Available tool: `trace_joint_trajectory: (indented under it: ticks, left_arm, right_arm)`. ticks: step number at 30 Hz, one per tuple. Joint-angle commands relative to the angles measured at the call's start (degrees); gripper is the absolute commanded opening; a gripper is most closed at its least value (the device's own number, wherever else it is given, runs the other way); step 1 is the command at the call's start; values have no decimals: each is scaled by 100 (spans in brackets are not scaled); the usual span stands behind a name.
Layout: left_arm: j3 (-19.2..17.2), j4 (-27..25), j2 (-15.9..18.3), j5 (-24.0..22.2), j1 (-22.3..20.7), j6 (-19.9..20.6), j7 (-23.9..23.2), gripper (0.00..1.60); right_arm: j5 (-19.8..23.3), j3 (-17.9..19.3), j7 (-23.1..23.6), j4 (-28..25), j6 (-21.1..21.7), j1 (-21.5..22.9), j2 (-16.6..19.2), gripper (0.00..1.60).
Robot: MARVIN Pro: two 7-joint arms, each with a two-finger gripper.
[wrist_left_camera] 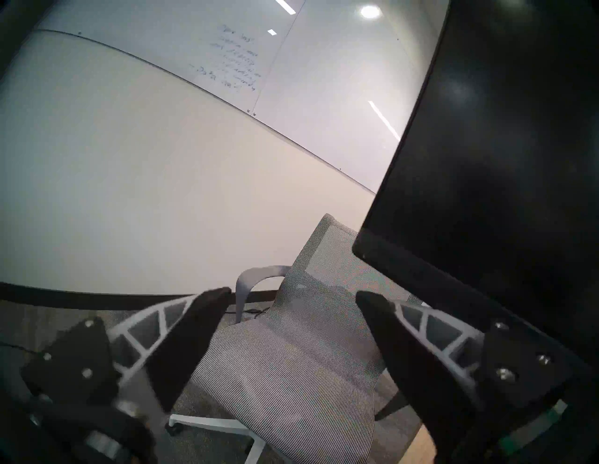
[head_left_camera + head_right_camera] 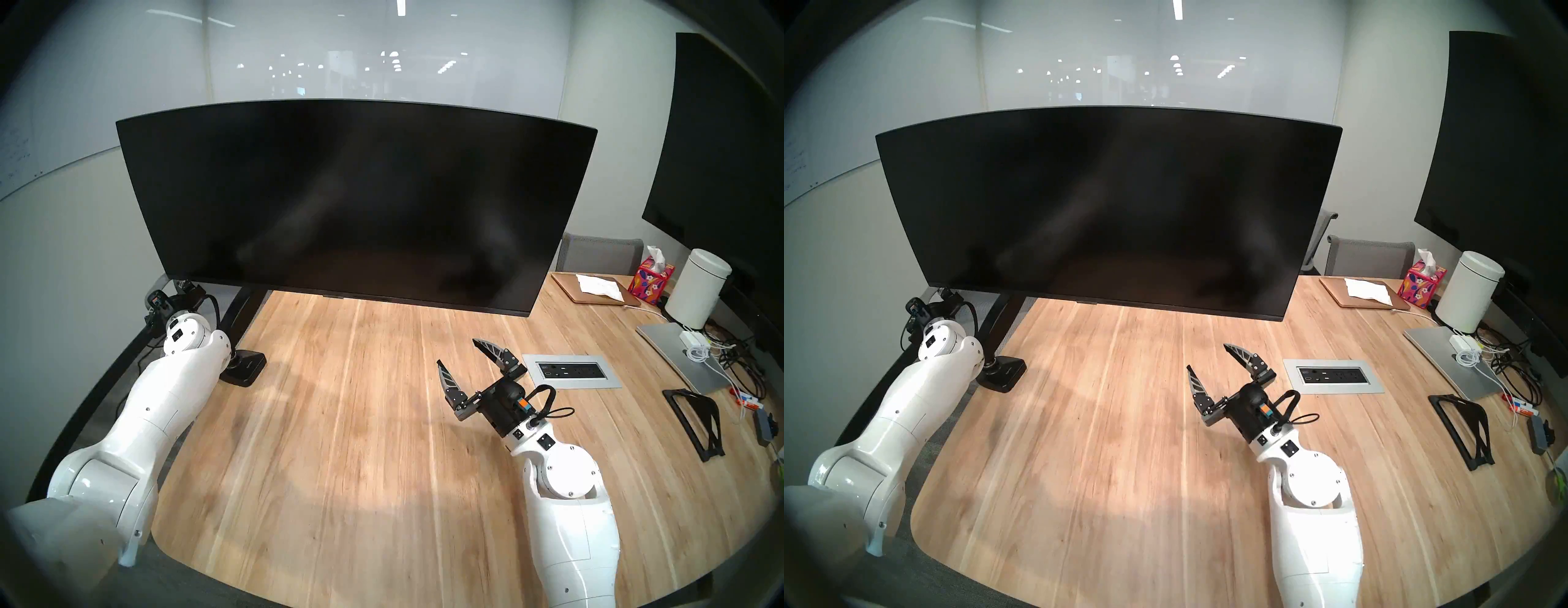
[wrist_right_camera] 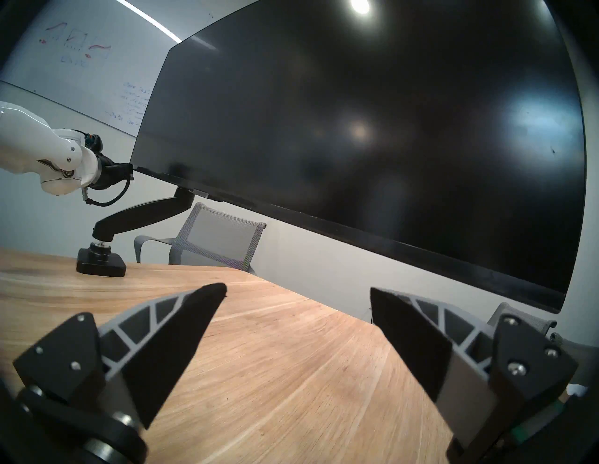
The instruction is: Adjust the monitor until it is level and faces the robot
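The monitor (image 2: 356, 204) hangs above the far half of the wooden table (image 2: 339, 446) on a black articulated arm (image 3: 142, 215) whose flat base (image 2: 244, 369) sits near the table's left edge; its dark screen is turned toward the robot's head camera, and in both head views its bottom edge runs lower on the robot's right than on its left, though the fisheye bends every line. The left gripper (image 1: 293, 295) is at the monitor's lower left corner — in the left wrist view its fingers (image 1: 191, 337) stand apart with only a grey mesh chair (image 1: 291, 340) seen between them, and the screen's corner lies just beside the finger on the view's right (whether that finger touches the bezel cannot be told). From the head views this gripper is visible just below the screen's edge. The right gripper (image 2: 477, 367) hovers over the middle-right of the table, well apart from the monitor and in front of its lower right part, spread wide and holding nothing; its wrist camera looks up at the screen, with bare tabletop between its fingertips. Just to the right of it a grey power outlet panel (image 2: 570, 371) is set into the table. A larger flat black screen (image 2: 721, 148) stands at the far right.
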Motion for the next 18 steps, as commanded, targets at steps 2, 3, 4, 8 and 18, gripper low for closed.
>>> trace_joint_trajectory:
  ticks: [2, 3, 4, 8, 18]
  left_arm:
    - [-38, -557, 49, 159, -232, -182, 165, 160]
    - [-35, -590, 61, 176, -212, -189, 202, 160]
    - [-31, -622, 75, 196, -189, -198, 238, 160]
    - [-35, -800, 115, 287, -75, -274, 459, 160]
    - [-150, -1486, 189, 489, 350, -398, 1287, 160]
  right_arm:
    - [27, 4, -5, -112, -20, 42, -6, 160]
    - [27, 4, -5, -112, -20, 42, -6, 160]
    - [27, 4, -5, -112, -20, 42, -6, 160]
    - [28, 4, -5, -114, -20, 41, -6, 160]
    - [30, 4, -4, -122, -16, 37, -7, 160]
